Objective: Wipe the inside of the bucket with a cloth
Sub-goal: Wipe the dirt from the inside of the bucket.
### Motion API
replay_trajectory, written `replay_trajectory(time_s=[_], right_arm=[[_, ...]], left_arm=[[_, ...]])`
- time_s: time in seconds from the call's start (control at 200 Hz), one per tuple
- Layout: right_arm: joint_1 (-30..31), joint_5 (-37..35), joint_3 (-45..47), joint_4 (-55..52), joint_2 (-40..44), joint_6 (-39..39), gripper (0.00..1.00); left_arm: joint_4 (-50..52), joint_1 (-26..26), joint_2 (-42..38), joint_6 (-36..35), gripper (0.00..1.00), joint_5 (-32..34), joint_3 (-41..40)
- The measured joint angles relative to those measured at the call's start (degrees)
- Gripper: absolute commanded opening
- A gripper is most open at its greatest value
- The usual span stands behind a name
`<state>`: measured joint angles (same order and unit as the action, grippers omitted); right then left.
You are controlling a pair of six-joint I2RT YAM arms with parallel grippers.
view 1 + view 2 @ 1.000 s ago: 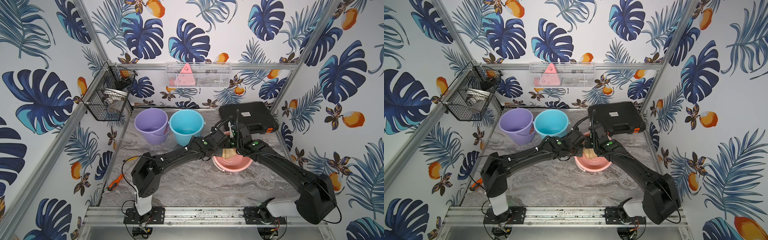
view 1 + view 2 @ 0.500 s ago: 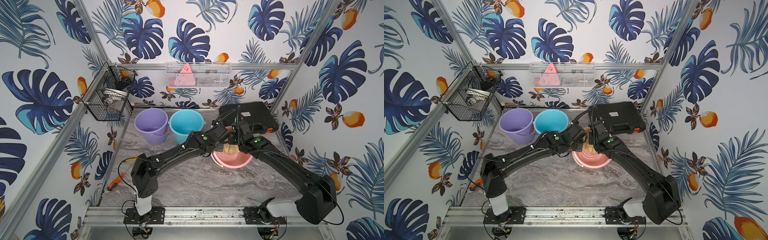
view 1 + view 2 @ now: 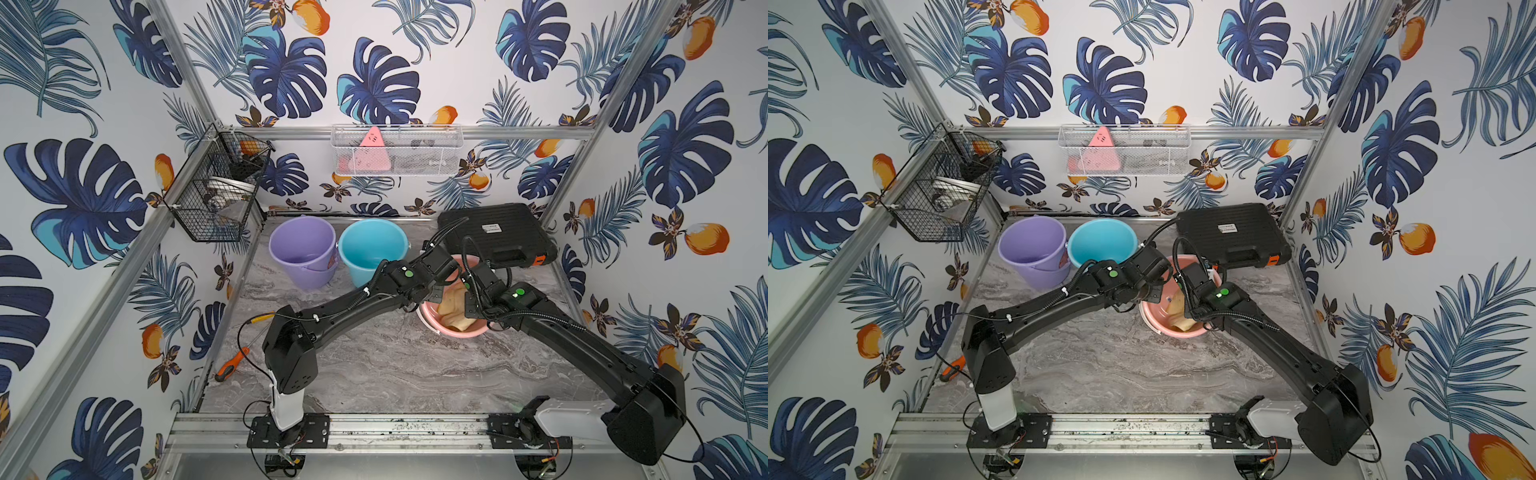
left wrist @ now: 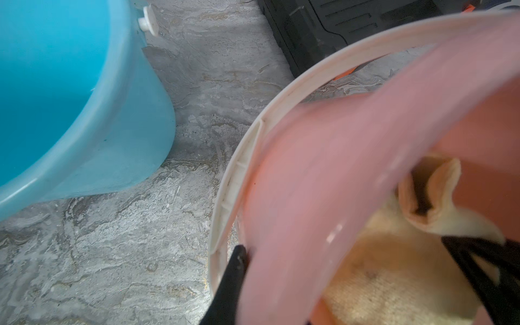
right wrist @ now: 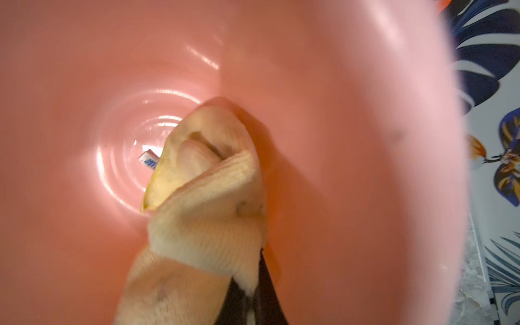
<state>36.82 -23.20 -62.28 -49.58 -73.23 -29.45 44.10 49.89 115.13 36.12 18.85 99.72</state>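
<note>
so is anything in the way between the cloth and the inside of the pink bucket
Nothing visible. The right gripper holds the cloth inside the pink bucket, against its inner wall; only a small white label shows on the bottom beside it.

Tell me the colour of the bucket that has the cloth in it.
Salmon pink. The round plastic bucket shows best in the right wrist view.
</note>
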Motion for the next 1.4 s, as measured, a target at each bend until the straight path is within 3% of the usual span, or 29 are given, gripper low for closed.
replay_trajectory(time_s=[0.165,0.26,0.771,1.141,1.396], right_arm=[[2.1,11.4,0.3,-0.1,2.8,-1.6,0.00],[2.0,13.4,0.0,0.0,3.7,-2.5,0.00],[-3.1,-6.0,-13.8,-2.8,-6.9,1.5,0.00],[-3.1,-4.2,-22.1,2.8,-12.5,7.1,0.00],[-3.2,-7.2,-17.1,3.2,-4.7,7.6,0.00]], left_arm=[[-0.7,-0.4,-0.3,0.0,0.00,-0.7,0.0],[-0.9,-0.4,-1.2,0.0,0.00,-0.9,-0.4],[-0.8,-0.4,-4.2,-0.2,0.00,-3.7,-3.4],[-4.1,-0.4,-4.8,0.6,0.00,-3.6,-5.0],[-2.8,-0.5,-3.3,0.8,0.00,-3.6,-2.4]])
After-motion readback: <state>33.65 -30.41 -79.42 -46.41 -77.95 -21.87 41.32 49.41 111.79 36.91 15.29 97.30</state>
